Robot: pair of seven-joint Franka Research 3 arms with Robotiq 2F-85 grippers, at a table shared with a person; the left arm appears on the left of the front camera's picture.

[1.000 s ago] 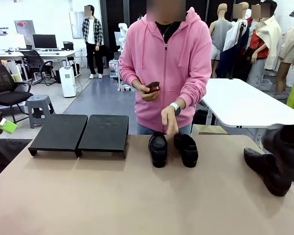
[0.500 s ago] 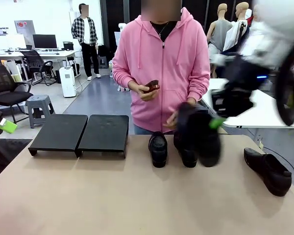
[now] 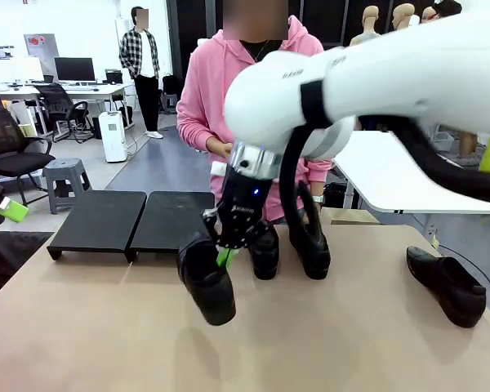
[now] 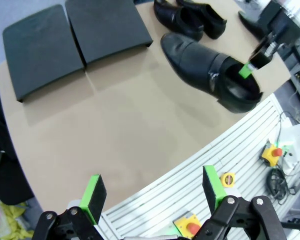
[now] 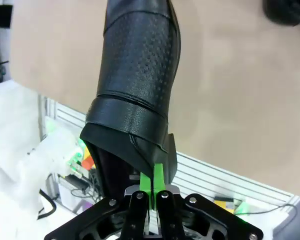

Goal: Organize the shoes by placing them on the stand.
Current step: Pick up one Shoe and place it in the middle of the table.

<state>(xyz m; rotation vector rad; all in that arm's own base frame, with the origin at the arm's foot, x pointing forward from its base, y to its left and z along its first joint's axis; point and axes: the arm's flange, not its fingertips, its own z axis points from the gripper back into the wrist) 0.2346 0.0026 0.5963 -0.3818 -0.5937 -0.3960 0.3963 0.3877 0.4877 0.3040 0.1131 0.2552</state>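
My R gripper [image 3: 224,256] clamped on shoe [image 3: 207,284] collar edge, shoe hanging over table [image 3: 351,343], near stand [image 3: 139,219]. Leather glossy, prob slippery, upper soft (heel rim looks stiffest hold). L gripper [image 4: 153,192] jaws apart, empty.

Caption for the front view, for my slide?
Right gripper holds one black loafer by its heel rim over the table, near the stand; three more shoes lie to its right.
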